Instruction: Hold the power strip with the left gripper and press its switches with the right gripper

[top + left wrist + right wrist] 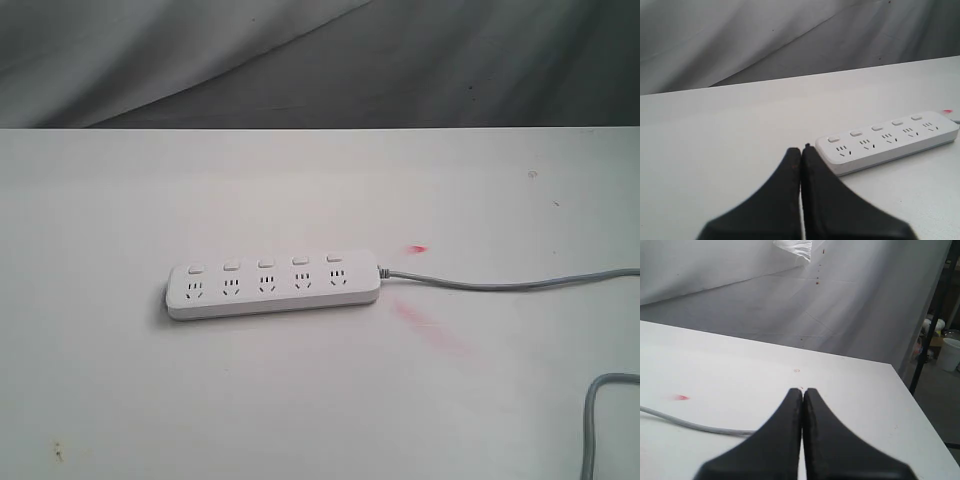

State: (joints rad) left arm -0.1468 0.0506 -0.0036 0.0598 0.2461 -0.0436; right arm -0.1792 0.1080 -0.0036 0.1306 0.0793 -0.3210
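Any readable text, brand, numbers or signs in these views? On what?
None readable.
Power strip: no brand or rating print shows in any view.
Switches: blank, or marks too small to tell.
Red smears on the table: stains, not signs.

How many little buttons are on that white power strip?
5 buttons, in one row along the far edge of the power strip, one behind each socket set, running from the free end to the cord end. None seem hidden.
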